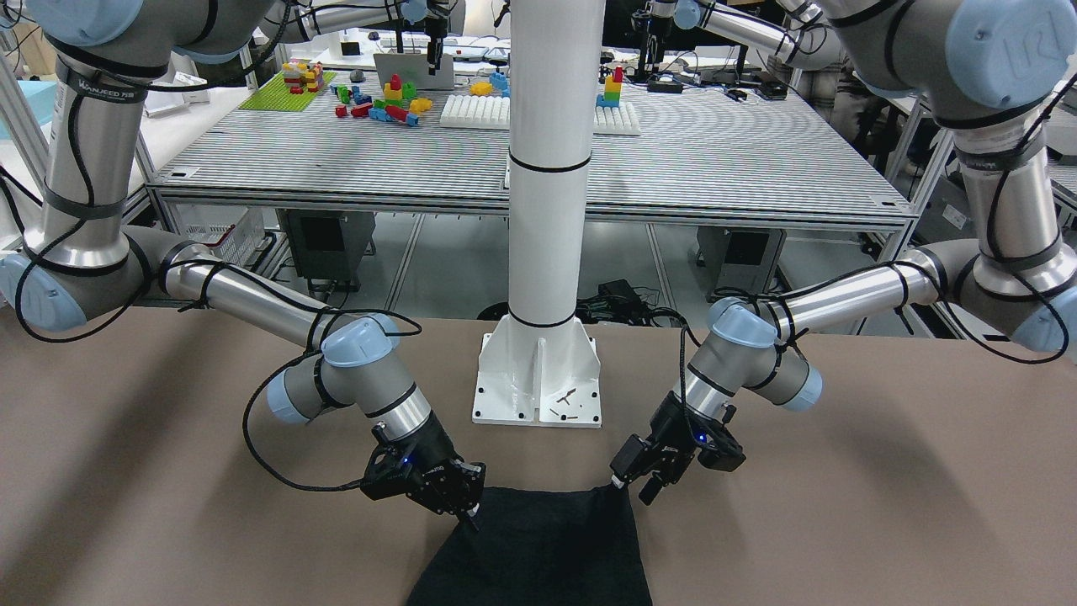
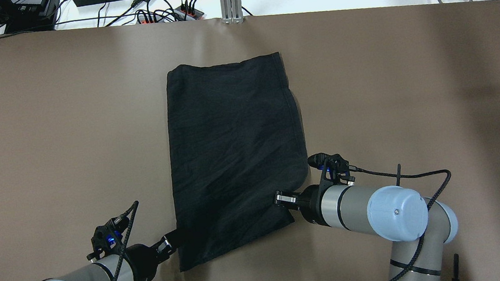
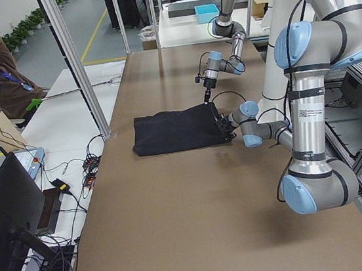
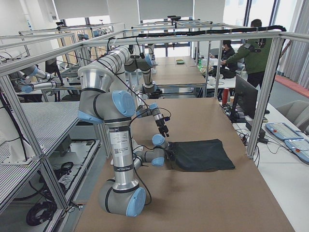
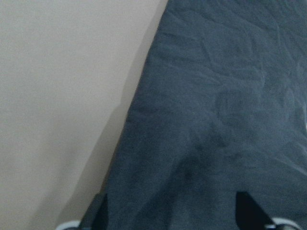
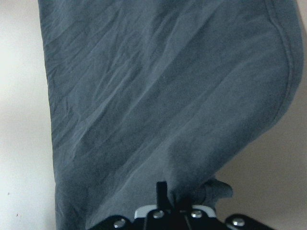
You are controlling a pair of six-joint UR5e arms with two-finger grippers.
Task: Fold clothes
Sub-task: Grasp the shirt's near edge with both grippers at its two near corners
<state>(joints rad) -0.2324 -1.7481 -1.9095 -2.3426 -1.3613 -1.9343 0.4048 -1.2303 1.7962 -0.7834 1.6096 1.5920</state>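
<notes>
Cloth [image 2: 236, 147] lies mid-bench [image 2: 40, 137], its near right corner held up; right pincer [image 6: 162, 194] is clamped on one near corner; left pincer [image 2: 174, 239] gapes over the other, gripping nothing; lifting now risks dragging the cloth askew.

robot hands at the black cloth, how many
2. The right hand pinches the black cloth at its right corner nearest the robot, bunching the fabric. The left hand sits open at the left corner on that same side.
</notes>
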